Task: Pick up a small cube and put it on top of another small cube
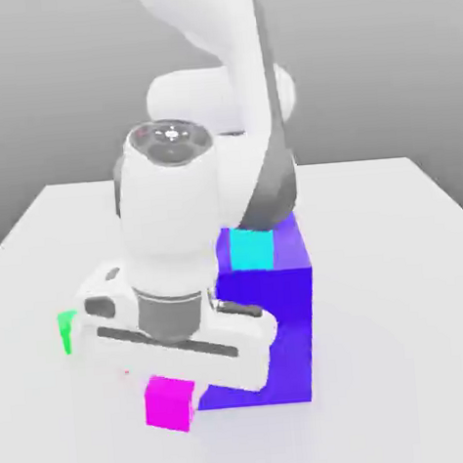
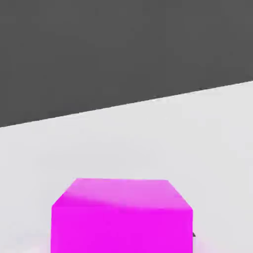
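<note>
The small magenta cube (image 1: 170, 402) sits low near the table's front, directly under my gripper (image 1: 176, 377). The white hand covers the fingers from above, and the gripper is shut on this cube. In the hand view the magenta cube (image 2: 121, 217) looms very close, with white table beyond it. The other small cube, green (image 1: 66, 330), peeks out behind the hand on the exterior view's left, mostly hidden by it.
A big blue-violet block (image 1: 282, 320) stands right beside the hand on the exterior view's right. A small cyan cube (image 1: 252, 250) rests on top of it. The white table (image 1: 401, 340) stretches out to the right.
</note>
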### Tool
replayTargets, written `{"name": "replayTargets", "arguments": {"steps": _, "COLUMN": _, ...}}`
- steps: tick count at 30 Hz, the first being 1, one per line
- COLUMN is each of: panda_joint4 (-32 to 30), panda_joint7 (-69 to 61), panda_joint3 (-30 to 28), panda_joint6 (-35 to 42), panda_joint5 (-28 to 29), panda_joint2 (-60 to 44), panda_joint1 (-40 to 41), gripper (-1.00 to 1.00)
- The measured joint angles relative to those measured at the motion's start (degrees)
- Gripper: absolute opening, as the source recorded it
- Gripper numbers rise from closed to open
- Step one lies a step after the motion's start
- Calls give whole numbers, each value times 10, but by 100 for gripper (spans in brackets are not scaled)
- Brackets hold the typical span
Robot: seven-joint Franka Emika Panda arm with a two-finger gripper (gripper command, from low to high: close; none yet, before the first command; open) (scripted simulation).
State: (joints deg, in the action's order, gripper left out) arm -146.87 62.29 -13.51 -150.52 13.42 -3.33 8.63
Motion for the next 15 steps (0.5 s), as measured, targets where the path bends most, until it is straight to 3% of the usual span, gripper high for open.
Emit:
{"name": "replayTargets", "arguments": {"steps": 3, "panda_joint4": -75, "panda_joint7": 42, "panda_joint3": -54, "panda_joint6": -9, "panda_joint5": 13, "panda_joint2": 70, "panda_joint1": 108, "gripper": -100}}
{"name": "replayTargets", "arguments": {"steps": 7, "panda_joint4": -175, "panda_joint7": 80, "panda_joint3": -115, "panda_joint6": -23, "panda_joint5": 8, "panda_joint2": 156, "panda_joint1": 191, "gripper": -100}}
{"name": "replayTargets", "arguments": {"steps": 11, "panda_joint4": -193, "panda_joint7": 60, "panda_joint3": -141, "panda_joint6": -76, "panda_joint5": -35, "panda_joint2": 122, "panda_joint1": 186, "gripper": -100}}
{"name": "replayTargets", "arguments": {"steps": 15, "panda_joint4": -192, "panda_joint7": -1, "panda_joint3": -141, "panda_joint6": -143, "panda_joint5": -124, "panda_joint2": 49, "panda_joint1": 161, "gripper": -100}}
